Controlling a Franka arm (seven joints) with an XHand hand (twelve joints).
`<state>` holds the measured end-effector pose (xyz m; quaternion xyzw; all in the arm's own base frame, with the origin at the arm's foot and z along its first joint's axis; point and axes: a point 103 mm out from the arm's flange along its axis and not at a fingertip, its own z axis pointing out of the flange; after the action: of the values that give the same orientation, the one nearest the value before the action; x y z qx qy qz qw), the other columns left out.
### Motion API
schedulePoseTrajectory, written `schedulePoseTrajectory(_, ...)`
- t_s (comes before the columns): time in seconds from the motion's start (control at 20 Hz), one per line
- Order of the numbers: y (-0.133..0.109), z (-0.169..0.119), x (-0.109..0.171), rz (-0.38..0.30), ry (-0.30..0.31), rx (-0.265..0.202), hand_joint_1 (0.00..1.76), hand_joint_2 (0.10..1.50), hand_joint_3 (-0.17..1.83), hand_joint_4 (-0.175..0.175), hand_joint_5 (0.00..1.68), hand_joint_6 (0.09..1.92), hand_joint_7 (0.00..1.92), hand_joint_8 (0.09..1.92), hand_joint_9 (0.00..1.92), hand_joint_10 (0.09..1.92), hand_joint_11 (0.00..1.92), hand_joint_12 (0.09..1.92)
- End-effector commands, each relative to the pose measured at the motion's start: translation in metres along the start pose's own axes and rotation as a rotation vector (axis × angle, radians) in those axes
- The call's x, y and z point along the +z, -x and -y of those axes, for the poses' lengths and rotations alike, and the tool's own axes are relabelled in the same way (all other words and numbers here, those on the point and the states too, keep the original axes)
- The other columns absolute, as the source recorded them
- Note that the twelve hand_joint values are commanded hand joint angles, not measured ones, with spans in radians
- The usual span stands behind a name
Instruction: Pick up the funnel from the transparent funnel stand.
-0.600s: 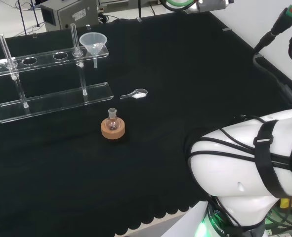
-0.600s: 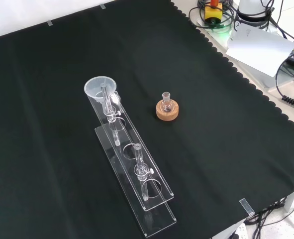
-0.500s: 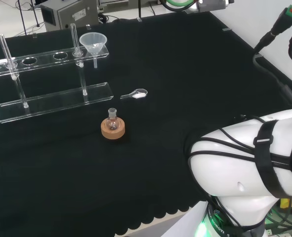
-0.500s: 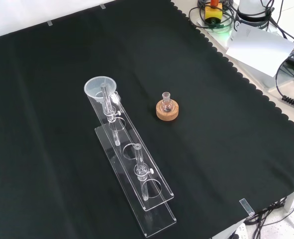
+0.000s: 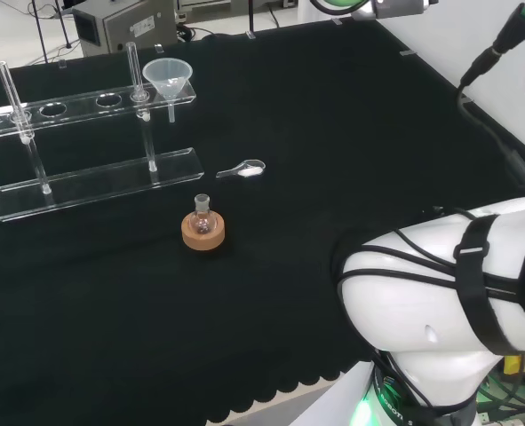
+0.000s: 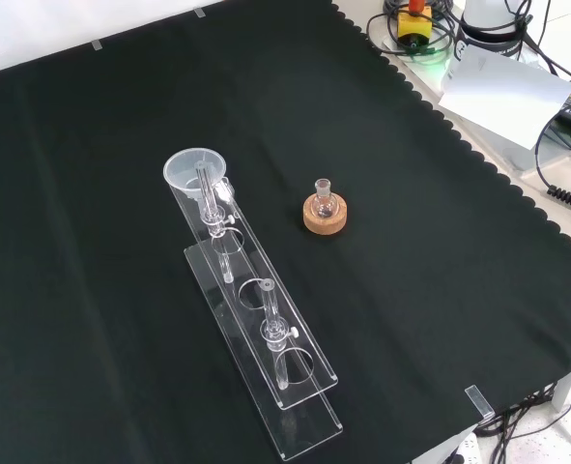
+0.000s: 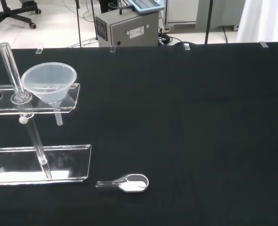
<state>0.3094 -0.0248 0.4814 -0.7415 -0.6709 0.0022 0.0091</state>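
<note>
Hand state cannot be told; funnel (image 5: pixel 169 79) is seated in the end hole of the transparent funnel stand (image 5: pixel 93 182), upper left of head view, nothing touching it; small flask (image 5: pixel 202 216) on cork ring (image 5: pixel 202 232) is seen left of centre; clear scoop (image 5: pixel 242 169) lies just beside the stand's base.

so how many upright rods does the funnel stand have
2. One rod rises beside the funnel at the right end of the funnel stand in the head view; the other rod stands toward its left end.
</note>
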Motion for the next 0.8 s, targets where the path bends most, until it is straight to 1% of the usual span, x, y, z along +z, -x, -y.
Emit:
schedulePoseTrajectory(0.05, 0.006, -0.011, 0.005, 0.007, -0.008, 0.026, 0.00, 1.21, 0.38, 0.003, 0.26, 0.09, 0.01, 0.46, 0.13, 0.60, 0.00, 1.23)
schedulePoseTrajectory(0.25, 0.005, -0.023, 0.013, 0.029, -0.013, 0.045, 0.00, 1.21, 0.38, 0.003, 0.27, 0.09, 0.01, 0.46, 0.14, 0.61, 0.00, 1.23)
schedulePoseTrajectory(0.4, 0.002, -0.042, 0.025, 0.037, -0.030, 0.040, 0.00, 1.21, 0.38, 0.002, 0.27, 0.09, 0.01, 0.46, 0.14, 0.61, 0.00, 1.23)
schedulePoseTrajectory(0.6, -0.002, -0.081, 0.049, 0.017, -0.065, 0.008, 0.00, 1.21, 0.37, 0.001, 0.27, 0.09, 0.01, 0.46, 0.14, 0.61, 0.00, 1.23)
schedulePoseTrajectory(0.8, -0.009, -0.131, 0.073, -0.010, -0.109, -0.050, 0.00, 1.20, 0.36, -0.002, 0.27, 0.09, 0.01, 0.46, 0.14, 0.60, 0.00, 1.24)
